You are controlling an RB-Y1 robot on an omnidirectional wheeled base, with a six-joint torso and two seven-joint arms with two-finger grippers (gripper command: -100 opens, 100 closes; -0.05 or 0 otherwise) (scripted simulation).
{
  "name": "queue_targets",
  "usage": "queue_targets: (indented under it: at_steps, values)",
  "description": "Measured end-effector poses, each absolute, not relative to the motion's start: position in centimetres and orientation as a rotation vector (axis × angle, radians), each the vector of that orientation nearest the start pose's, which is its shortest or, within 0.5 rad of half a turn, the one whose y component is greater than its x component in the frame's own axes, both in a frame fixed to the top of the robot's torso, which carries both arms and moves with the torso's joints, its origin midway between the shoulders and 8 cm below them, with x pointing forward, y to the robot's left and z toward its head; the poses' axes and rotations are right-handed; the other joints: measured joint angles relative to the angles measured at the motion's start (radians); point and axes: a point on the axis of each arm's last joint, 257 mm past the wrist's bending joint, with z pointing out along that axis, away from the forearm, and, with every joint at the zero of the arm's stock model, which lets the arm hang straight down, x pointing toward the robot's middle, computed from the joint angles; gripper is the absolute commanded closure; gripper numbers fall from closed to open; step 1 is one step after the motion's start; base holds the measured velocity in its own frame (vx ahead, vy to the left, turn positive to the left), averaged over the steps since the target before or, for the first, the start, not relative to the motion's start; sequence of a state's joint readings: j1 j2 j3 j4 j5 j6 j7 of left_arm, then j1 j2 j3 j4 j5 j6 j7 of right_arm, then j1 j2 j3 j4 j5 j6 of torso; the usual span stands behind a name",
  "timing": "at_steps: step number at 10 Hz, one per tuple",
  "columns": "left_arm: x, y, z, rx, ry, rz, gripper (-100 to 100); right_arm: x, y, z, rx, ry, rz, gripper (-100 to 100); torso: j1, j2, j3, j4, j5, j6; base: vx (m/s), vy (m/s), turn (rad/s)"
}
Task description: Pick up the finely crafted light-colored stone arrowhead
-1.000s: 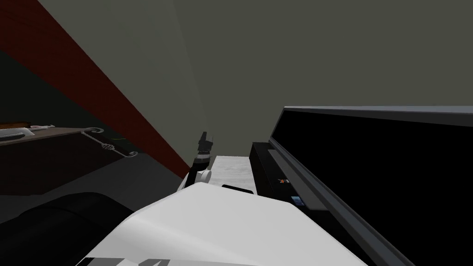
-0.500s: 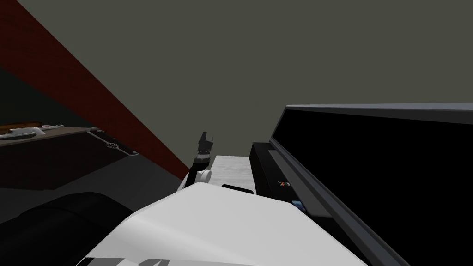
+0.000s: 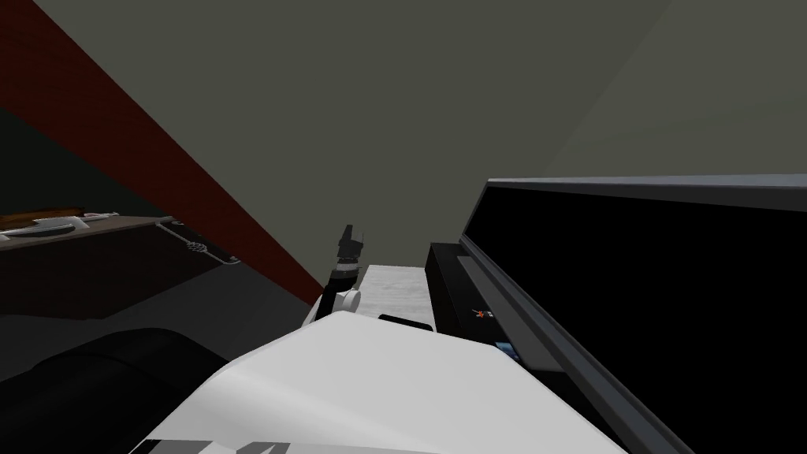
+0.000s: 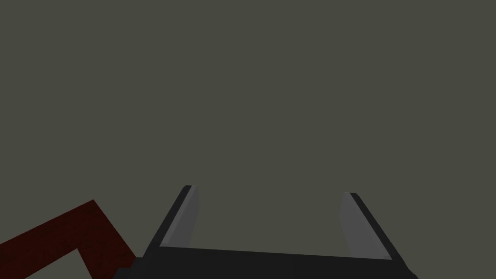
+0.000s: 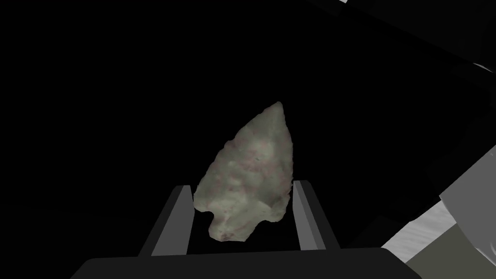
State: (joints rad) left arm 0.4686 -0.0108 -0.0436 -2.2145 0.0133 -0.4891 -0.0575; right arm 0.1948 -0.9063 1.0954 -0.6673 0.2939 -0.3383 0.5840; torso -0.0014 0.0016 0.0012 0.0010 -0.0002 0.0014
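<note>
- Seemingly secured: the right gripper point(image 5: 240, 184) is clamped on the pale, mottled arrowhead point(image 5: 249, 169). Its blades press the notched base, and the tip points to the gripper's 12 o'clock.
- The left gripper point(image 4: 269, 193), raised at the robot's 11 o'clock, stands wide and empty.
- The grasp looks made, but against the black area a lift cannot be confirmed.

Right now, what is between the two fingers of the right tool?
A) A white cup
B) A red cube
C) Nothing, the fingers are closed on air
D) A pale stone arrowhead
D: in the right wrist view the right tool has its two fingers pressed against the sides of the pale, mottled arrowhead, whose tip points away from the tool.
</note>
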Motion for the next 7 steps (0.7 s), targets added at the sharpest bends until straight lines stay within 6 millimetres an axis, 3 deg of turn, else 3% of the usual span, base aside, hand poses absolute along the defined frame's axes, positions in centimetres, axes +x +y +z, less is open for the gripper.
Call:
queue_targets:
  at_steps: [2, 3, 4, 7]
  values:
    - [36.3, 26.6, 0.3, -0.695, 0.645, -1.302, 0, 0.9, -51.2, -60.1, -0.771, 2.914, 0.013, 100, 0.000, 0.000, 0.000, 0.000, 0.000, 0.000, 0.000, 0.000, 0.000]
    - [36.3, 26.6, 0.3, -0.695, 0.645, -1.302, 0, 0.9, -51.2, -60.1, -0.772, 2.914, 0.013, 0, 0.000, 0.000, 0.000, 0.000, 0.000, 0.000, 0.000, 0.000, 0.000]
    - [36.3, 26.6, 0.3, -0.695, 0.645, -1.302, 0, 0.9, -51.2, -60.1, -0.772, 2.914, 0.013, 100, 0.000, 0.000, 0.000, 0.000, 0.000, 0.000, -0.004, 0.023, -0.029]
    - [36.3, 26.6, 0.3, -0.695, 0.645, -1.302, 0, 1.1, -52.2, -59.1, -0.786, 2.910, 0.010, 100, 0.003, -0.001, 0.000, 0.000, 0.001, 0.000, 0.009, 0.051, -0.049]
